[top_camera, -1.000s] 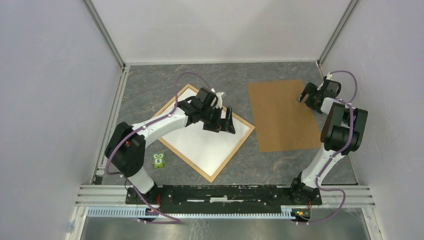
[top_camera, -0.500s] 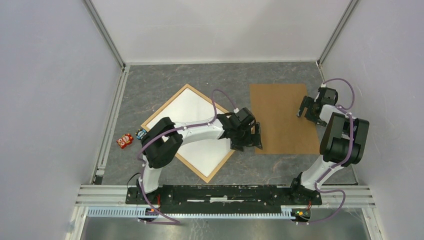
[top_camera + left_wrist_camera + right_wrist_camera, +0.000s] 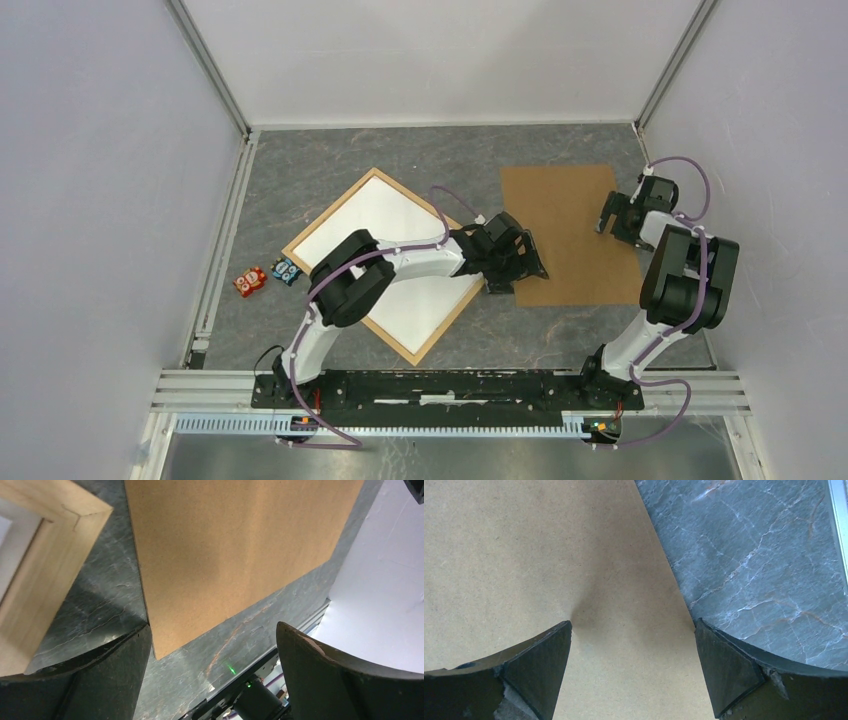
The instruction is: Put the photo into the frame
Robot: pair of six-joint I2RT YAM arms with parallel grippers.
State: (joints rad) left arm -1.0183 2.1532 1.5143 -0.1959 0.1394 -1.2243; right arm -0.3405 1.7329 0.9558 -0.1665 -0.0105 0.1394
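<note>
The left gripper point(image 3: 211, 630) hovers with its jaws spread wide over the near-left corner of the brown backing board point(image 3: 565, 225), gripping nothing. At the far left of the table point(image 3: 300, 160), a red toy point(image 3: 250, 282) and a blue toy point(image 3: 286, 269) sit by the frame's left corner. Next comes the frame point(image 3: 55, 565), turned like a diamond with its long axis running from far-left to near-right. The photo point(image 3: 380, 215) lies inside it, white back up, so it already looks seated. It lies to the left of the left gripper, whose arm crosses over it, and that arm is much the nearer. The frame's right corner is just beside the board's left edge but apart from it. At the board's right edge the right gripper point(image 3: 633, 625) also stands open and empty, straddling that edge. Nothing lies between board and frame, so the coming move probably carries the board leftward over the photo.
</note>
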